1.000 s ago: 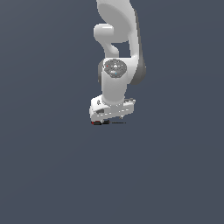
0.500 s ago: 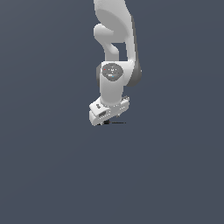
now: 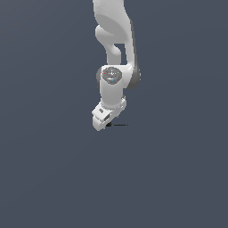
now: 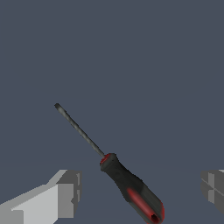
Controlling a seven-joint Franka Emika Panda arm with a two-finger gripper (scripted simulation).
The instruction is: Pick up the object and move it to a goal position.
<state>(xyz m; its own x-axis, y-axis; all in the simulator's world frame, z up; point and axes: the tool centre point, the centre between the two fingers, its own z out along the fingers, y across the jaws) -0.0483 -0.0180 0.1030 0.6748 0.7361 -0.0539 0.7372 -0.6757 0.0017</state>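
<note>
Exterior view: my gripper (image 3: 103, 122) hangs low over the floor, the screwdriver's (image 3: 119, 125) shaft showing just beside it. Wrist view: jaws spread wide, screwdriver (image 4: 127, 183) lying between my fingertips (image 4: 65, 192); I should centre on the handle before closing.

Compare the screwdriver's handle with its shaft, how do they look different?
The handle is thick and rounded, black with red panels; the shaft is thin, straight and plain dark grey. The handle lies between the fingers of the open tool, touching neither, while the shaft points away beyond them. Both run along one line, flat on the grey floor.
</note>
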